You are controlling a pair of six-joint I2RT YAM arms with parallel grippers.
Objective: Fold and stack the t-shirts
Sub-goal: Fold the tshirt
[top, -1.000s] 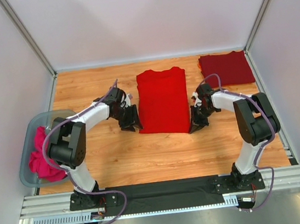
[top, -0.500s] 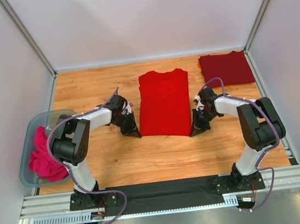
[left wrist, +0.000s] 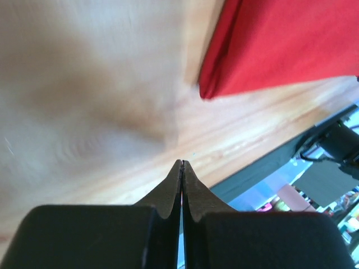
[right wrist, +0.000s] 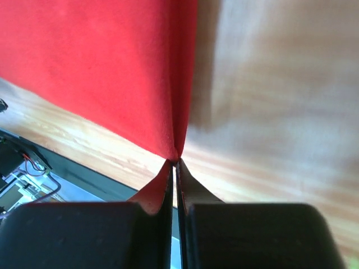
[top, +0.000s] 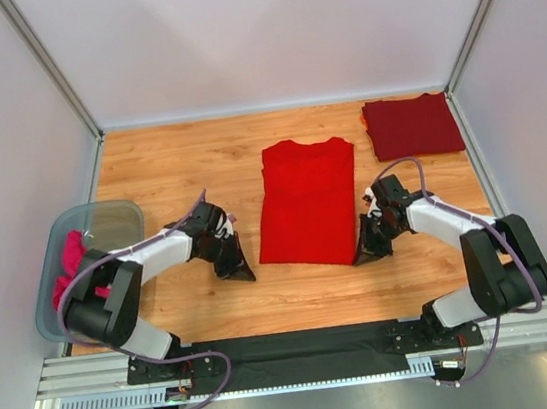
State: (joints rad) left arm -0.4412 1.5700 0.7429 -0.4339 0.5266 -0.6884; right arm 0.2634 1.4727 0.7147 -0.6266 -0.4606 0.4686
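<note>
A pale wooden table (top: 178,167) is boxed in by plain white walls (top: 261,35), with a black strip (top: 302,347) and a metal rail (top: 84,376) along its near edge where the two arms are bolted.

The bright red t-shirt (top: 309,205) lies flat near the middle of the table, folded into a long panel with its collar toward the far wall, a little askew. Beyond its far right corner, only a small gap away and close to the right wall, the maroon t-shirt (top: 412,126) lies as a folded rectangle.

The right gripper (top: 368,250) is down at the bright red t-shirt's near right corner. Its wrist camera shows the jaws pinched together on that corner, with red cloth caught between the tips.

The left gripper (top: 238,268) sits low just beside the shirt's near left corner. Its jaws are pressed together with nothing between them, and bare wood separates them from the cloth.

Far to the shirt's left, at the table's edge, a translucent bin (top: 114,217) holds a crumpled pink cloth (top: 66,277). The left arm's elbow overlaps the bin's near side.
</note>
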